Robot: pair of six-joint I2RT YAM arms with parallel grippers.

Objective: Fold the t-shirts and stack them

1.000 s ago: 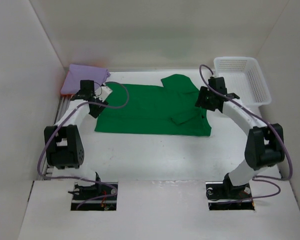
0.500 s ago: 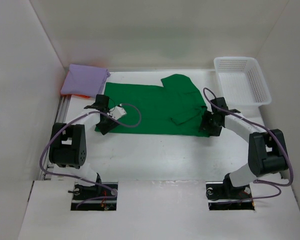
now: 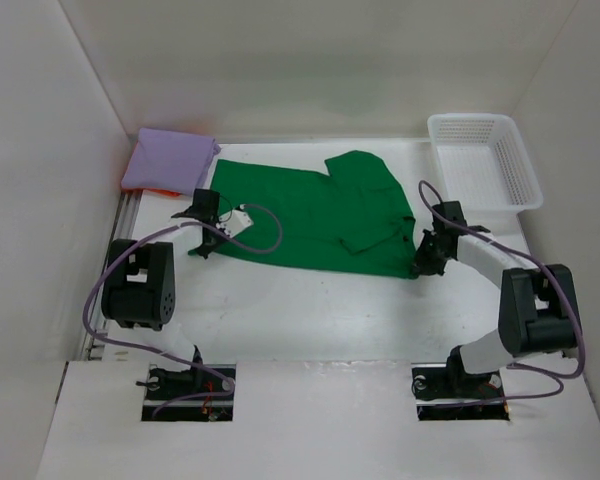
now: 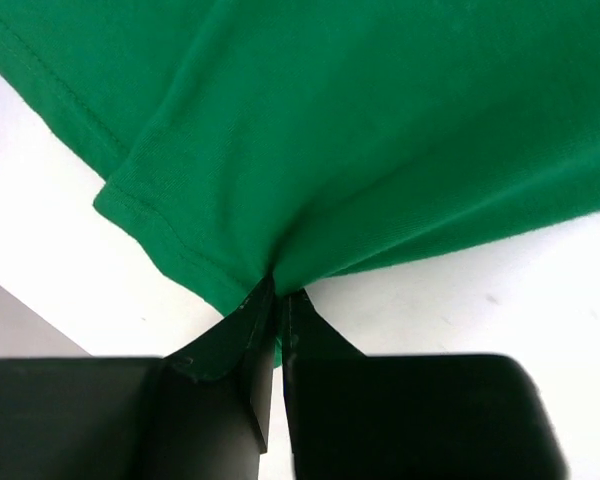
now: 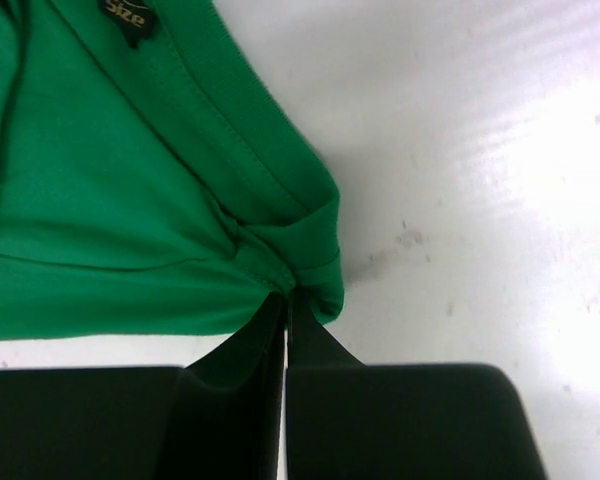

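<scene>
A green t-shirt (image 3: 315,215) lies spread across the middle of the table, a sleeve folded over its right part. My left gripper (image 3: 202,243) is shut on its near-left corner; the left wrist view shows the green cloth (image 4: 380,130) pinched between my fingers (image 4: 235,340). My right gripper (image 3: 422,265) is shut on the near-right corner, where the green fabric (image 5: 110,220) bunches at the fingertips (image 5: 310,340). A folded lavender t-shirt (image 3: 168,158) rests at the back left on an orange one (image 3: 158,191), of which only an edge shows.
A white lattice basket (image 3: 485,160) stands at the back right against the wall. White walls enclose the table on the left, back and right. A metal rail (image 3: 123,215) runs along the left edge. The arm bases sit at the near edge.
Both arms came down from the shirt's back part to its near corners and both grippers closed on the cloth. The near edge of the shirt is now pulled slightly inward.
</scene>
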